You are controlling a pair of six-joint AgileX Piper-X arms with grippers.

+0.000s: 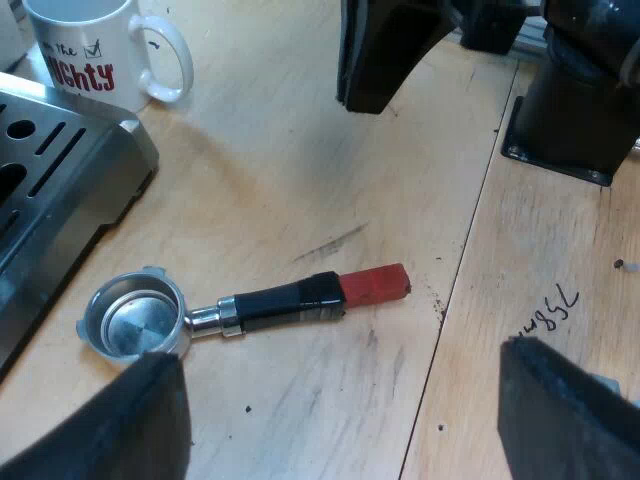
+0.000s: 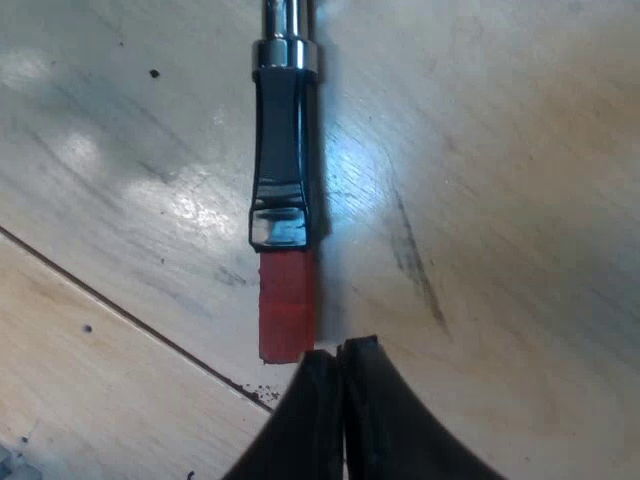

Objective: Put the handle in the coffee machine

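The metal holder [image 1: 135, 322] lies loose on the wooden table beside the machine's drip tray, its dark handle [image 1: 290, 303] ending in red [image 1: 375, 285]. My left gripper [image 1: 335, 365] hovers over it, open, with one finger near the basket and the other well beyond the red end. My right gripper [image 1: 385, 60] hangs above the table beyond the handle. Seen from the right wrist, the handle [image 2: 285, 160] points at my right gripper [image 2: 340, 350], which is shut with nothing in it. Its tips sit just past the red end [image 2: 288, 305], close to it.
The espresso machine's metal drip tray [image 1: 60, 180] stands close to the holder's basket. A white mug [image 1: 95, 50] with red lettering stands beside the tray. A black arm base [image 1: 575, 110] is bolted to the table beyond a seam in the boards.
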